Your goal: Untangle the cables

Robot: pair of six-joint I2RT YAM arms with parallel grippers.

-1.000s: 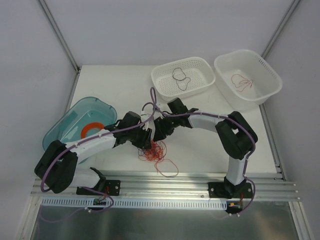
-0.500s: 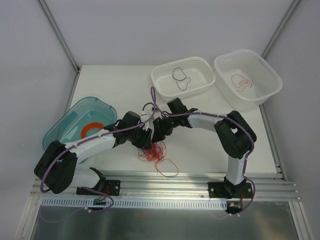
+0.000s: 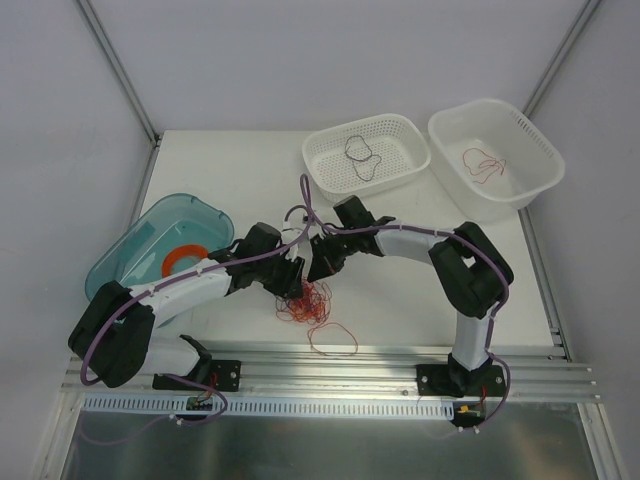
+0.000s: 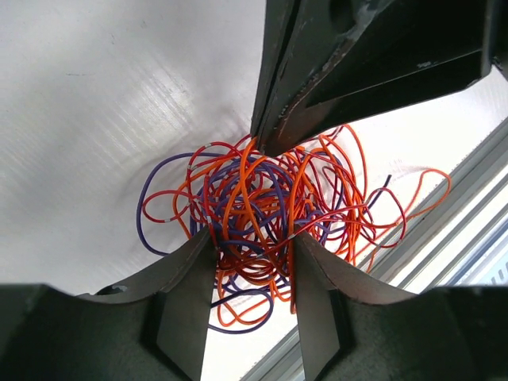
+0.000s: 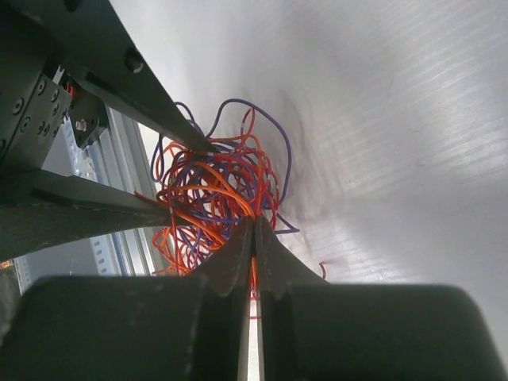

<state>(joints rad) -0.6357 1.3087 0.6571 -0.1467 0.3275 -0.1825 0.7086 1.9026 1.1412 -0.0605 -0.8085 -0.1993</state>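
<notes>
"While you look from above, where are the cables (image 3: 308,300)?"
"On the table (image 3: 420,300), towards its near edge, one loop trailing nearer; grips unreadable."
"Left wrist?"
"Your left gripper (image 4: 252,236) is open around a bunch of the tangle."
"Right wrist?"
"Your right gripper (image 5: 254,221) is pinched tight on one orange strand."

A tangle of red and dark cables (image 3: 312,300) lies near the front edge of a white table (image 3: 400,300). A teal tub (image 3: 120,258) sits at its left edge, while a perforated white basket (image 3: 322,170) and a white bin (image 3: 535,150) stand side by side at the back right.
</notes>
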